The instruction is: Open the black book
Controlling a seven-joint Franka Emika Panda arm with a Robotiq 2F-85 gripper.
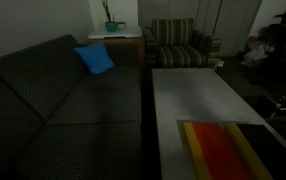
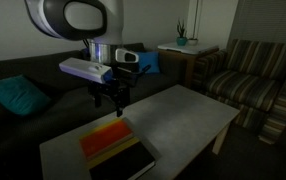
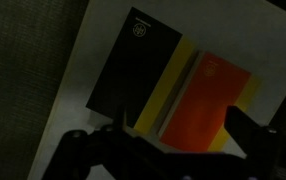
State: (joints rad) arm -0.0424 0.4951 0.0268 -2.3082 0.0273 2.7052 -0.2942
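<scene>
The black book (image 2: 114, 152) lies flat and closed on the grey table (image 2: 183, 115), at the end near the robot. Its cover has a black part and a yellow stripe; a second book beside it has a broad red-orange panel. They also show at the lower edge of an exterior view (image 1: 223, 150) and fill the wrist view (image 3: 143, 70). My gripper (image 2: 111, 104) hangs open well above the orange book and holds nothing. In the wrist view the two dark fingers (image 3: 183, 135) frame the orange panel without touching it.
A dark sofa (image 1: 53, 100) with a blue pillow (image 1: 95, 58) runs along one long side of the table (image 1: 193, 95). A striped armchair (image 1: 178, 45) stands past the table's far end. A side table with a potted plant (image 1: 111, 26) stands in the corner.
</scene>
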